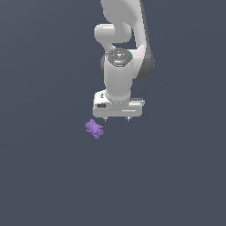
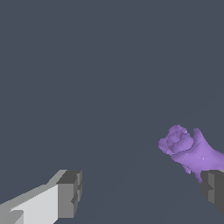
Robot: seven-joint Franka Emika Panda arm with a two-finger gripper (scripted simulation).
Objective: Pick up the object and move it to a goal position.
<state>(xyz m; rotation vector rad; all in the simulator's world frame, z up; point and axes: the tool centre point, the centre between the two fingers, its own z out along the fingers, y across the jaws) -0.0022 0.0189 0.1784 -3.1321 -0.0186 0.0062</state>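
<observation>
The object (image 1: 94,128) is a small bright purple lumpy figurine lying on the dark grey floor, just below and toward the exterior view's left of the white gripper (image 1: 117,118). The gripper hangs over the floor with its two short fingertips pointing down and spread apart, nothing between them. In the wrist view the object (image 2: 190,152) lies off to one side, close to one dark finger pad (image 2: 214,189) and partly outside the gap; the other pad (image 2: 70,194) is far from it. The gripper (image 2: 142,192) is open and empty.
The white arm (image 1: 123,39) rises behind the gripper toward the top of the exterior view. A uniform dark grey floor (image 1: 176,176) fills both views.
</observation>
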